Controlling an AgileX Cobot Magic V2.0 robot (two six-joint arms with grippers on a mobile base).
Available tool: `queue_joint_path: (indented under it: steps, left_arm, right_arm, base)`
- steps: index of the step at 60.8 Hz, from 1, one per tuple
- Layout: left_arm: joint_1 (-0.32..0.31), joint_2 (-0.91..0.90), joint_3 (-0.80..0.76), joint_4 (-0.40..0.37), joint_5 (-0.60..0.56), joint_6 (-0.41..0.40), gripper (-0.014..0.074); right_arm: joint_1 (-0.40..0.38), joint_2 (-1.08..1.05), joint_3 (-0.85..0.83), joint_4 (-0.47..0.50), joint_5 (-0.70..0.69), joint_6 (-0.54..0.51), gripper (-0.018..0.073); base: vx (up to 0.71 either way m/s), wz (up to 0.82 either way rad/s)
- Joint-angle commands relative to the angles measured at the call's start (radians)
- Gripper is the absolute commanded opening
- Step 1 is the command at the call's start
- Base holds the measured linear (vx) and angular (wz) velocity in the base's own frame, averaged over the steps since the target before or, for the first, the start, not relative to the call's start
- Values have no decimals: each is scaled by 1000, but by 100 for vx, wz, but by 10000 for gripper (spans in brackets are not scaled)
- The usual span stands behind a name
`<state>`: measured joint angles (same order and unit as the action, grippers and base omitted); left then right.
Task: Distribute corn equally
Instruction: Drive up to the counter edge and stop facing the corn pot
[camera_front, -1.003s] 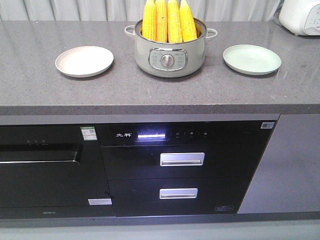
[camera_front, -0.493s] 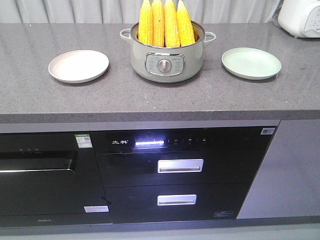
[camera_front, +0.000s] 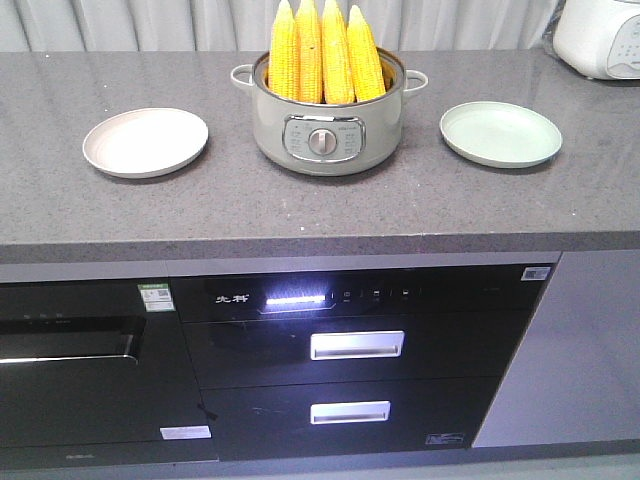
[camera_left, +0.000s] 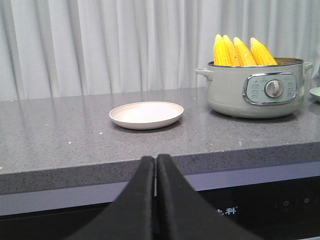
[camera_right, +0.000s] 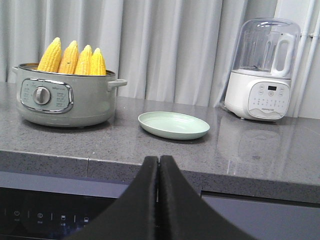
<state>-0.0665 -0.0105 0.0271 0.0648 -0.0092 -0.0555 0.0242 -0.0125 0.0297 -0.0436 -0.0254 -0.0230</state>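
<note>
Corn (camera_front: 322, 50): four cobs stood upright in the pot (camera_front: 322, 140), midway between the beige plate (camera_front: 145, 142) and the green plate (camera_front: 500, 133), probably two for each.
My fingers: left gripper (camera_left: 154, 161) and right gripper (camera_right: 159, 161) were pressed together, empty, low before the counter.

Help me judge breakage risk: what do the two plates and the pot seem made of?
Beige plate and green plate: matte pastel, dull sheen, probably plastic or melamine; ceramic possible. Pot: smooth pale coated shell, likely metal, with shiny chrome-look dial panel.
</note>
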Motion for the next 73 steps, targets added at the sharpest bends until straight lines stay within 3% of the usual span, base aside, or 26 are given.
queue_joint_path:
  steps: [1,73]
  left_arm:
    - [-3,-17,3,-1,-72,-4,-7]
    - [-3,-17,3,-1,-72,-4,-7]
  right_arm:
    - [-4,-6,7,-7,-80,-6,-4]
    - [-4,-6,7,-7,-80,-6,-4]
  base:
    - [6,-4]
    - [8,0]
